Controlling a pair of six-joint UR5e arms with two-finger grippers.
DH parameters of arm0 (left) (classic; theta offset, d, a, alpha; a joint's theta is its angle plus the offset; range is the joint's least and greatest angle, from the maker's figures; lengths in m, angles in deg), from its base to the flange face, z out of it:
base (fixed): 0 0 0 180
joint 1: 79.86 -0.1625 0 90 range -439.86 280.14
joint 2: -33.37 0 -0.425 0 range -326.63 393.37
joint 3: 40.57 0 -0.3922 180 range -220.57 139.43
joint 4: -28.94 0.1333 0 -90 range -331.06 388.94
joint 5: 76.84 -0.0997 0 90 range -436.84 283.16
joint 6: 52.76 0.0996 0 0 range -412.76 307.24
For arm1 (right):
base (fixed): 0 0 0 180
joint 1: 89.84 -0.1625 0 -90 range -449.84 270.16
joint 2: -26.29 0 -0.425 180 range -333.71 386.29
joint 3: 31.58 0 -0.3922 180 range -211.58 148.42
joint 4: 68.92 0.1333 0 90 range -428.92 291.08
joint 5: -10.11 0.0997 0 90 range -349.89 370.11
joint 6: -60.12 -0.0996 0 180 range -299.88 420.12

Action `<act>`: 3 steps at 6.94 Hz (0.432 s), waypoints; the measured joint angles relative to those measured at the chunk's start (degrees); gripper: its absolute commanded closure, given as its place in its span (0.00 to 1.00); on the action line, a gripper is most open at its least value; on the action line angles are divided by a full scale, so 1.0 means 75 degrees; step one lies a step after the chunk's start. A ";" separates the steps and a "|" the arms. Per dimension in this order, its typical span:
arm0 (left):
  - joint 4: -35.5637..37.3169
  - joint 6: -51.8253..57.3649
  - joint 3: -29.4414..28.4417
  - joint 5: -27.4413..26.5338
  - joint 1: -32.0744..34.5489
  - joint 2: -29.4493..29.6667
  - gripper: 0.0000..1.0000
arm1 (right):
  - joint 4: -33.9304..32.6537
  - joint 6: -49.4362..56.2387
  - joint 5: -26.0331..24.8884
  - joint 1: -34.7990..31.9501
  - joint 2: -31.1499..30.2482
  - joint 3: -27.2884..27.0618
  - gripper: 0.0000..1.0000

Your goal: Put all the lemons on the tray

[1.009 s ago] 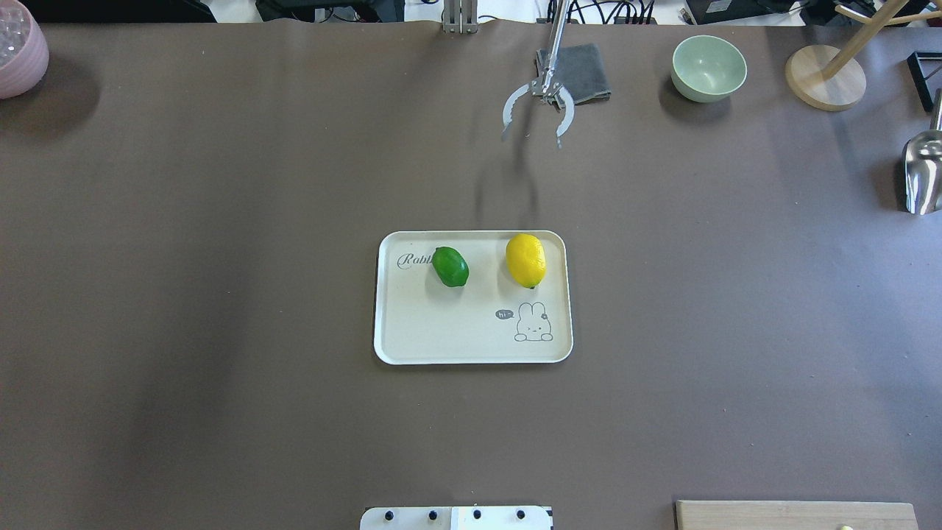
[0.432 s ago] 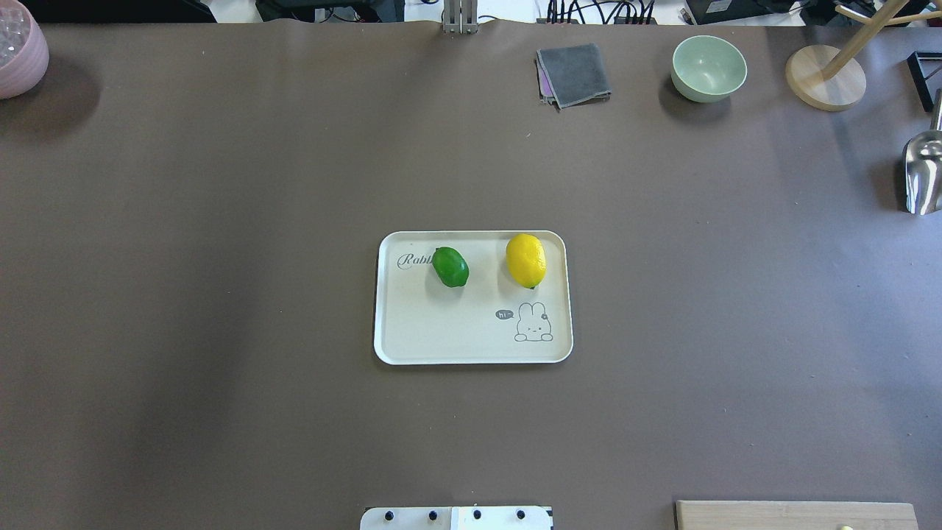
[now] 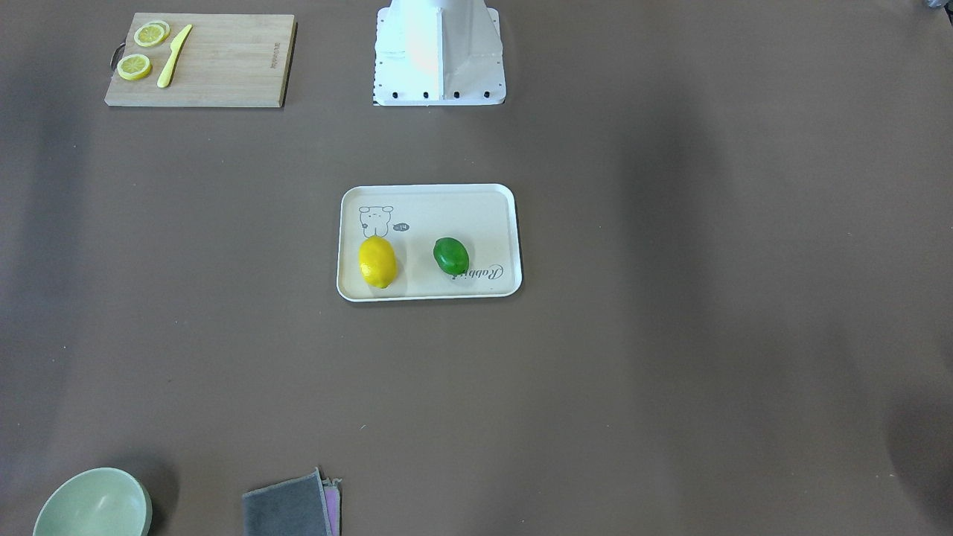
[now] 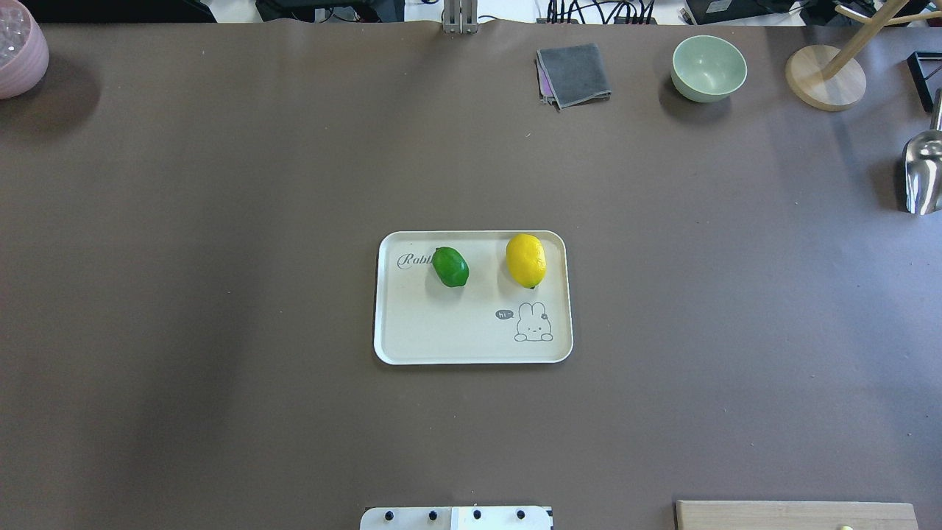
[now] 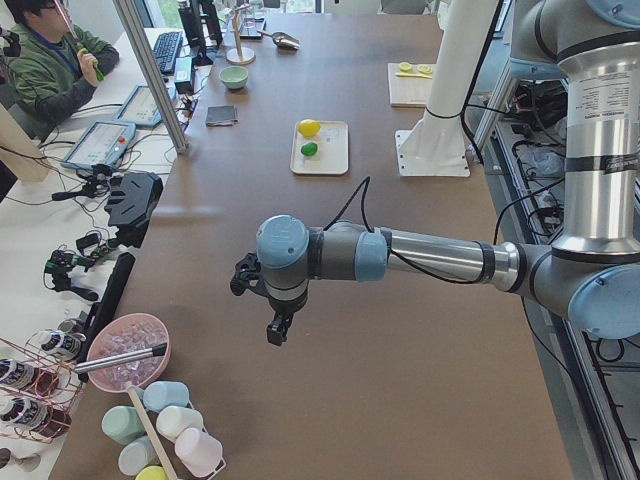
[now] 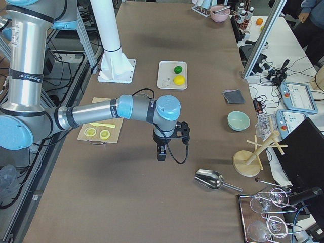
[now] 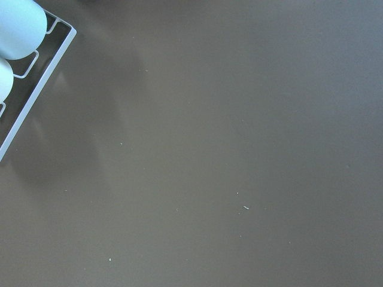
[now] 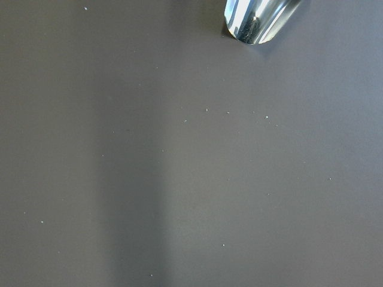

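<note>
Well, your left gripper (image 5: 277,327) points down from a level forearm near the table's left end. Your right gripper (image 6: 161,153) hangs likewise near the metal scoop (image 6: 209,178). You cannot tell whether either is spread or pressed together. Both are well apart from the tray (image 4: 412,338), where the yellow lemon (image 4: 525,260) and green lemon (image 4: 450,266) lie. The task looks done, and no further move seems called for.

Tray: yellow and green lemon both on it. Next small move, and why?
Likely none: stop and mark it done. The yellow lemon and green lemon both lie apart inside the rim of the tray, and no other whole lemon shows; only slices sit on the cutting board.
</note>
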 measured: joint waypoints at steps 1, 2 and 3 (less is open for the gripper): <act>-0.0002 -0.0003 0.0006 -0.0001 0.0000 0.0000 0.01 | -0.0003 0.0000 0.0009 0.0005 -0.0010 0.0000 0.00; -0.0003 -0.0008 0.0015 0.0001 0.0000 -0.0001 0.01 | -0.0004 0.0005 0.0016 0.0025 -0.0021 0.0001 0.00; -0.0003 -0.0008 0.0021 0.0011 0.0000 -0.0001 0.01 | -0.0004 0.0015 0.0017 0.0081 -0.0029 0.0001 0.00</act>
